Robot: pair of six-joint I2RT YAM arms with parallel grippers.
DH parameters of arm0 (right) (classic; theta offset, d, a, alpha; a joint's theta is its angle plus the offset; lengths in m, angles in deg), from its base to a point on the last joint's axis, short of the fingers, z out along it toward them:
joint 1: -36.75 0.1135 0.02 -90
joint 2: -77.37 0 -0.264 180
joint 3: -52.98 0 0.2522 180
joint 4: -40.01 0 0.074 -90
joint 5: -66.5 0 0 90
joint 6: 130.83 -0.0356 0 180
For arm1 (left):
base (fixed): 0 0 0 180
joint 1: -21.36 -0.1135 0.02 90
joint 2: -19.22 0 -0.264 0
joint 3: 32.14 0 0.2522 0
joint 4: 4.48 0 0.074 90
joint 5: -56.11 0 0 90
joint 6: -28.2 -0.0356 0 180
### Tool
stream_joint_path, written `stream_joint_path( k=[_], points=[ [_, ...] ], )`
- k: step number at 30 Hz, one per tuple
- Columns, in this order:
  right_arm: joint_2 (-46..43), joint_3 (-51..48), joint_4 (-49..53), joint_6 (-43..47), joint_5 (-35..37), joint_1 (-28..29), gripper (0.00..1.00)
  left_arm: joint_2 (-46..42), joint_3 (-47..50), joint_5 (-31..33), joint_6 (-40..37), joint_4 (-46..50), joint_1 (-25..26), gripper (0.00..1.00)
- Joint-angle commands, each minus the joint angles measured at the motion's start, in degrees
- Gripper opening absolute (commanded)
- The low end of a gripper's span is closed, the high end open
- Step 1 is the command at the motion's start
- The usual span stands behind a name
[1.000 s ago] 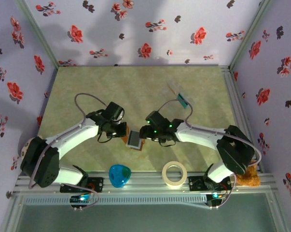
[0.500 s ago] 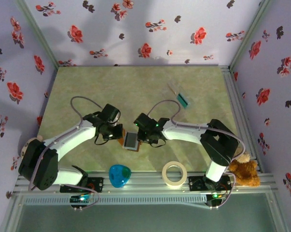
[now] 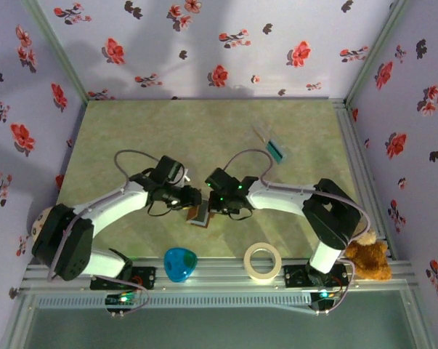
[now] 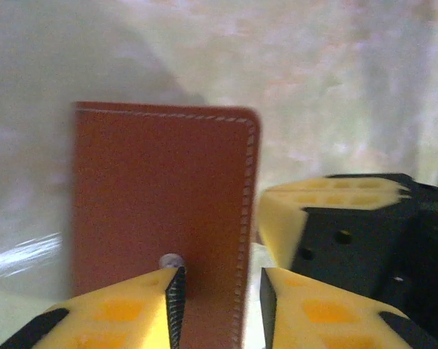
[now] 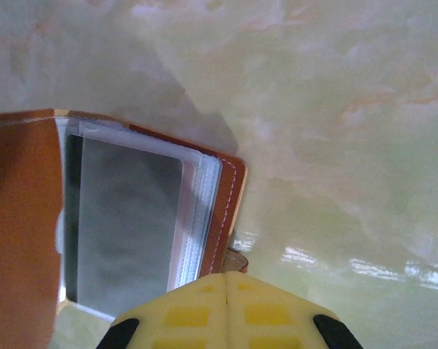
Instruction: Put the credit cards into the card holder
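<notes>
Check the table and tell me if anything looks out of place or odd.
A plush bear sits beside the right arm's base at the near right corner, unrelated to the task. The card holder lies open, its clear sleeves fanned out.

Place: robot test booth
Walls: flowered paper panels (image 3: 204,43) closing in three sides
Base: metal rail (image 3: 219,275) at tabletop (image 3: 131,131) near edge
</notes>
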Motion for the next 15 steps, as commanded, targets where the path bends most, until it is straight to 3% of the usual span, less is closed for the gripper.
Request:
stream_joint_path(
  k=[1, 6, 11, 13, 15],
  points=[
    [-3.5, -3.3, -6.0, 5.9, -5.4, -2.9, 0.00, 2.9, 2.1, -9.1, 3.0, -12.5, 0.7, 0.38],
    [-4.3, -6.0, -8.4, 8.3, -11.0, -7.2, 0.00, 7.7, 4.3, -11.5, 5.5, -19.6, 0.6, 0.38],
    [-4.6, -6.2, -6.5, 9.0, -11.3, -7.9, 0.17, 9.9, 6.6, -10.3, 6.4, -21.2, -0.5, 0.25],
    [-4.9, -6.1, -6.0, 9.3, -12.4, -7.9, 0.28, 10.1, 7.5, -9.7, 6.9, -21.5, -0.8, 0.19],
    [-5.3, -6.2, -5.2, 9.7, -12.4, -8.0, 0.29, 10.3, 8.0, -9.3, 6.8, -21.7, -1.0, 0.14]
  ],
)
